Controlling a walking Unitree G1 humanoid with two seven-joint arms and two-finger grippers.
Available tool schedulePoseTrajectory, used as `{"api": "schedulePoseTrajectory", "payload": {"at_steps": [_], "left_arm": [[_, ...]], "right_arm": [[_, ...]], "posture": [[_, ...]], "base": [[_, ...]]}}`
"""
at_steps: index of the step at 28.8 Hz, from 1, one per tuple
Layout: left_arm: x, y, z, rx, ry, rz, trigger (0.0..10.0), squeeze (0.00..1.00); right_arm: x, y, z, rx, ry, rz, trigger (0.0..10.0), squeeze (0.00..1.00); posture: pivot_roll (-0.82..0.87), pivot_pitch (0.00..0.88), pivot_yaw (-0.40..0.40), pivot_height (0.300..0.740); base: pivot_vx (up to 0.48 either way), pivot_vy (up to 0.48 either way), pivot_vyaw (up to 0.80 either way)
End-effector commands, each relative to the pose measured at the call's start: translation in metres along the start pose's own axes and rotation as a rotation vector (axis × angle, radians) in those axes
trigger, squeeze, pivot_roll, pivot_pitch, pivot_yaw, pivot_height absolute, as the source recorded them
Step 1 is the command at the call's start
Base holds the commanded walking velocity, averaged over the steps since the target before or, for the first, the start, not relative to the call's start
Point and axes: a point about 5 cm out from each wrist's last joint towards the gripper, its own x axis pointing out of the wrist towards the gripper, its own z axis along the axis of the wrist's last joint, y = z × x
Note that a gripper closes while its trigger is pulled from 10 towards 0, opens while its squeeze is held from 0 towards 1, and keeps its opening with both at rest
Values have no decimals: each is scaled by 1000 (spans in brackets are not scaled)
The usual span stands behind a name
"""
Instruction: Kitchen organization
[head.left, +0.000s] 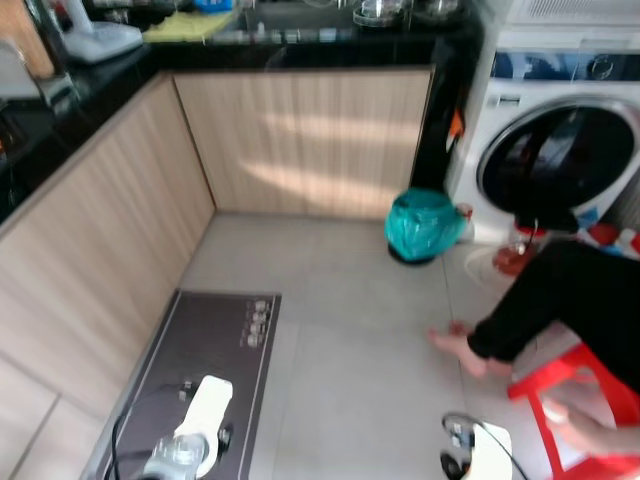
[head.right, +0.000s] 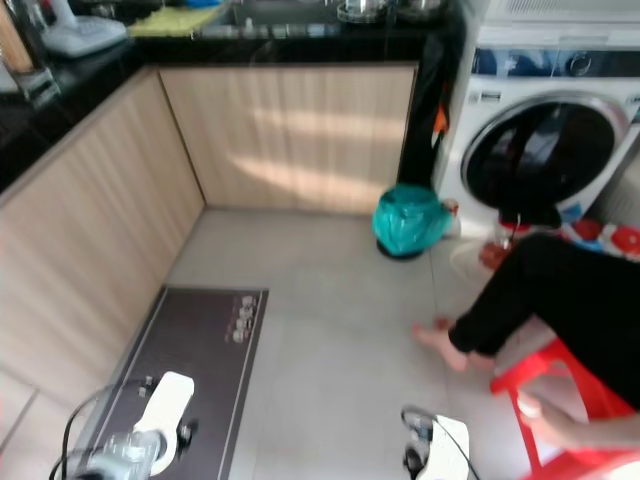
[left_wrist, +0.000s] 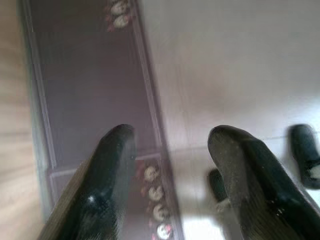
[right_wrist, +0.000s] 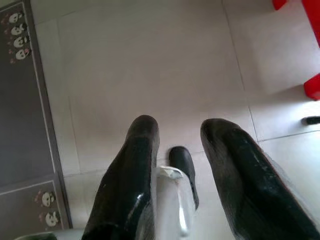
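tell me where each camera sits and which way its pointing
Left eye view: on the head, looking forward and down at the kitchen floor, grey mat, teal bag, washing machine, a seated person's leg; both arms at the bottom edge.
Right eye view: same scene, slightly shifted.
Left wrist view: along the open left gripper at the mat.
Right wrist view: along the open right gripper at floor tiles; shares mat and red stool with the head.

Pale tiled floor, dark grey mat w/ small printed figures lying along the wood cabinet base, teal bag standing near the washing machine front, red plastic stool at right, bare foot of seated person resting on tiles.
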Motion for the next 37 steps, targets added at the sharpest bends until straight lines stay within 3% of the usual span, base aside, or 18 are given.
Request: {"api": "schedulePoseTrajectory", "payload": {"at_steps": [1,27,37], "left_arm": [[-1,7,-3,5,16,15,10000,0],[-1,7,-3,29,21,0,10000,0],[-2,10,-2,42,22,1,10000,0]], "right_arm": [[1,4,1,-5,1,10,10000,0],[1,6,-1,-47,9,21,10000,0],[1,9,-3,-10,9,21,10000,0]], "posture": [[-70,0,58,740],[-88,0,80,740],[-86,0,86,740]], "base": [[337,0,0],[341,0,121],[339,0,160]]}}
